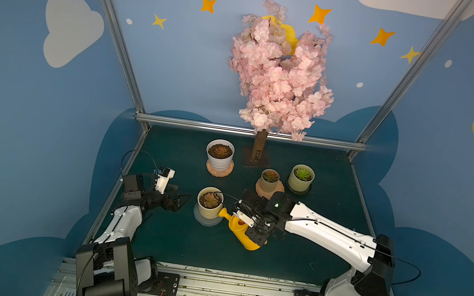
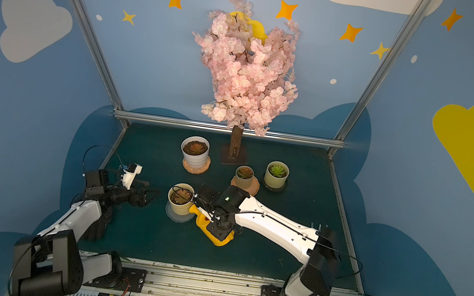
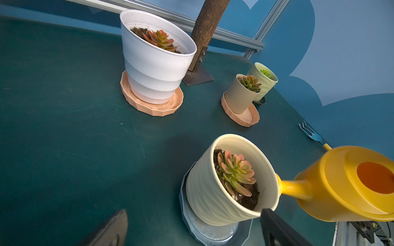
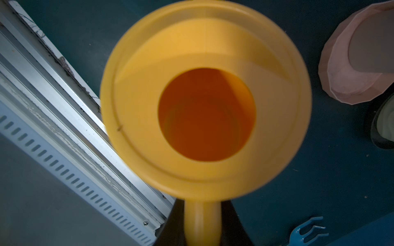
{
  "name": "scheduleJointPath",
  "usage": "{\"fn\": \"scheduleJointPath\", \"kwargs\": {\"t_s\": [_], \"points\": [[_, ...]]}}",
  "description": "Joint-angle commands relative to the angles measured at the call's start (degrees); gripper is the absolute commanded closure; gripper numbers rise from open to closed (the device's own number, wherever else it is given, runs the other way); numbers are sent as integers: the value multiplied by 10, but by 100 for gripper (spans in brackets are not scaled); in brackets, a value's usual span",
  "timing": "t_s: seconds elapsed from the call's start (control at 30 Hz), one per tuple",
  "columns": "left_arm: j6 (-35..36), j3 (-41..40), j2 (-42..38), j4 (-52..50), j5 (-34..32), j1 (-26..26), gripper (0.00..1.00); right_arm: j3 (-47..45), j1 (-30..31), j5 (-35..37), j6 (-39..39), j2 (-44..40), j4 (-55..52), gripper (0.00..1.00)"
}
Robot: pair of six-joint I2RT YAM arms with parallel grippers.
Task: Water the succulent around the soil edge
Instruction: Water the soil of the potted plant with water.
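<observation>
A pink-green succulent (image 3: pixel 235 172) grows in dark soil in a ribbed cream pot (image 3: pixel 204 191) near the table's front middle, seen in both top views (image 1: pixel 210 199) (image 2: pixel 181 196). My right gripper (image 4: pixel 201 230) is shut on the handle of a yellow watering can (image 4: pixel 204 102). The can (image 1: pixel 239 228) is tilted, and its spout (image 3: pixel 294 188) ends against the outside of the pot's rim. No water shows. My left gripper (image 3: pixel 195 213) is open and empty, a little to the left of the pot (image 1: pixel 179 201).
The cream pot sits on a grey-blue saucer (image 3: pixel 191 228). Behind it are a white pot (image 1: pixel 220 154) on a peach saucer, a tan pot (image 1: pixel 269 179) on a peach saucer, a pale green pot (image 1: pixel 301 177) and a pink blossom tree (image 1: pixel 280 67). A blue fork tool (image 3: pixel 309 132) lies at the right edge.
</observation>
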Motion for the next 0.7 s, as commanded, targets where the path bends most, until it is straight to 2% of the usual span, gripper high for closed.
{"fn": "scheduleJointPath", "kwargs": {"t_s": [0.0, 0.67], "points": [[7, -2, -6, -4, 7, -2, 0, 25, -3, 6, 7, 6, -28, 100], [6, -3, -7, -3, 8, -2, 0, 70, -3, 12, 7, 34, -55, 100]]}}
